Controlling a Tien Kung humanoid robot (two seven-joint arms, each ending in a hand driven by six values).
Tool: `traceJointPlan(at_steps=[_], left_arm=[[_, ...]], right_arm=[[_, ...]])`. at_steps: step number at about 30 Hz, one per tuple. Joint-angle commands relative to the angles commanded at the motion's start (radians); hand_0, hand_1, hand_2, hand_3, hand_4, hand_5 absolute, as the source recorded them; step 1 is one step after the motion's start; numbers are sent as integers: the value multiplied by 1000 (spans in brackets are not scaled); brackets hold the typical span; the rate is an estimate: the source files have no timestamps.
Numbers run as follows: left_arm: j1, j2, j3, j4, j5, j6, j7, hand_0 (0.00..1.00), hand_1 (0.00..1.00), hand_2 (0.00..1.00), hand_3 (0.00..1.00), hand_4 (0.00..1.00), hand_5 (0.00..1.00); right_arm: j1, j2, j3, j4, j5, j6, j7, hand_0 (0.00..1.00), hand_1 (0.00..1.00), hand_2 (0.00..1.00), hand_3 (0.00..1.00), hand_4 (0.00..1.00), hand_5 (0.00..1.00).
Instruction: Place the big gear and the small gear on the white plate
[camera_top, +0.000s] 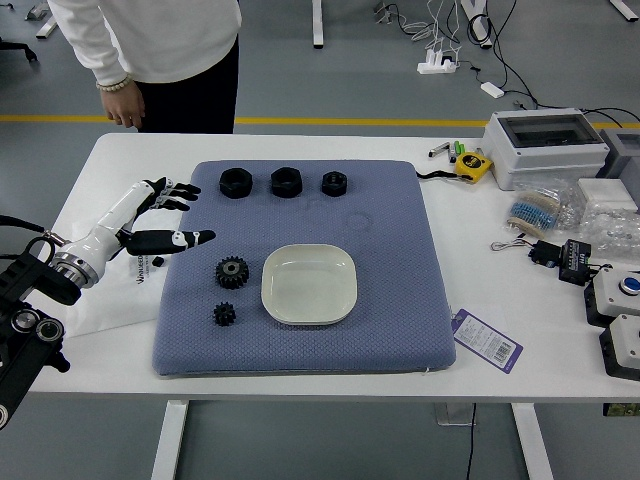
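Observation:
My left hand (200, 215) reaches in from the left, over the left edge of the blue-grey mat, with its fingers spread and nothing held. Just below and right of it the big black gear (232, 272) lies on the mat. The small black gear (225, 314) lies nearer the table's front edge, below the big one. To the right of both gears sits the white plate (309, 285), with nothing on it. My right arm is out of view.
Three black nuts (286, 182) line the back of the mat (400, 330). A tag (487, 341), yellow tape measure (472, 166), grey-white box (545, 145) and wired parts stand right. A person (165, 60) stands behind the table at left, one arm hanging down.

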Motion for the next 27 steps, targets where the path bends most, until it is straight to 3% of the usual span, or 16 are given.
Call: traceJointPlan(at_steps=[1, 2, 7, 17, 27], left_arm=[[-18, 5, 21, 13, 46, -8, 6, 737, 691, 744, 731, 998, 223], [-23, 6, 28, 16, 85, -10, 8, 750, 709, 766, 744, 998, 137], [-82, 9, 77, 69, 250, -32, 29, 750, 709, 766, 744, 998, 137], [-133, -7, 137, 127, 257, -45, 39, 756, 719, 780, 754, 998, 118], [-143, -13, 214, 108, 228, -58, 36, 747, 711, 770, 747, 998, 104]], right_arm=[[1, 0, 0, 0, 0, 0, 0, 691, 693, 778, 694, 955, 786], [1, 0, 0, 0, 0, 0, 0, 691, 693, 778, 694, 955, 786], [5, -1, 1, 0, -1, -2, -1, 691, 692, 778, 693, 953, 781], [11, -1, 6, 1, -11, -4, -5, 687, 692, 777, 692, 952, 780], [12, -2, 9, 1, -19, -4, -6, 687, 689, 774, 690, 951, 776]])
